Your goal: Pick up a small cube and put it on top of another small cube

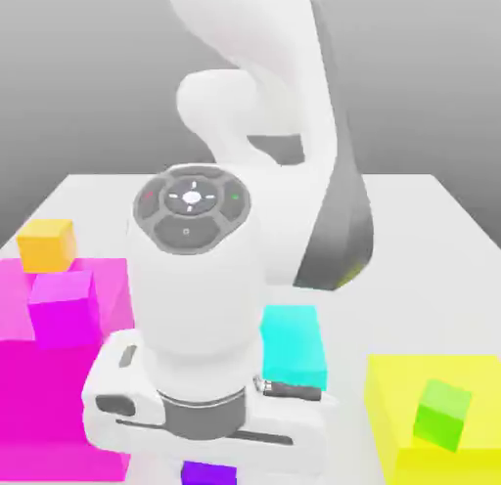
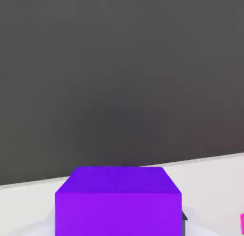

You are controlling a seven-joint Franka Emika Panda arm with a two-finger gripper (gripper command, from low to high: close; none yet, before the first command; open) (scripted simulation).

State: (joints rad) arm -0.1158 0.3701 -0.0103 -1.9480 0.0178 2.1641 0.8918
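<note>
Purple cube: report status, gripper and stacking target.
Gripper shut on purple cube, seen under the hand. Orange cube sits on the big pink block, untouched. Small pink cube beside it.

I'm seeing my white arm (image 1: 264, 131) filling the exterior view's center, reaching down toward the frame's bottom, wrist pointing downward. My gripper (image 1: 207, 470) is clamping tight at the bottom edge.

The arm's hand (image 1: 201, 415) hides most of the purple cube (image 1: 207, 472), cut off at the frame's edge
</note>
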